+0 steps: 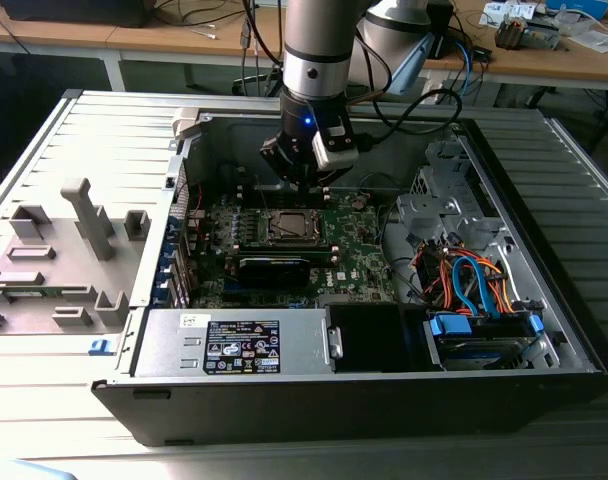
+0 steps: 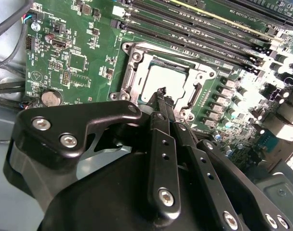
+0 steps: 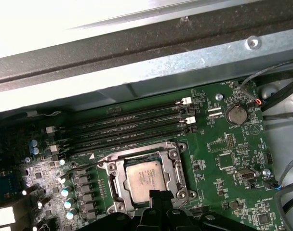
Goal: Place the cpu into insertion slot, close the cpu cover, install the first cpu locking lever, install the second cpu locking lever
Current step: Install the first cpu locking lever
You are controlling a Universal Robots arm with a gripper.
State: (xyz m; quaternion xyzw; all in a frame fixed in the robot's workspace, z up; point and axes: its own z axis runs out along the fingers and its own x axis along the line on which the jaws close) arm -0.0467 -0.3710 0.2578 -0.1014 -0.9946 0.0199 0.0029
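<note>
The cpu [image 3: 144, 177] is lying seated in the insertion slot [image 3: 178, 161], framed by the cpu cover [image 3: 116, 185]. The gripper [image 3: 161, 195] is being held just above the slot's rim, its fingers [image 2: 162, 144] pressed together and empty. The light, stiff chip is being judged fragile; only its edges should be gripped.

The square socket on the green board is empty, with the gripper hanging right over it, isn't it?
Not empty: the first wrist view shows the silver chip lying in the socket. The gripper does hang right over it.
</note>
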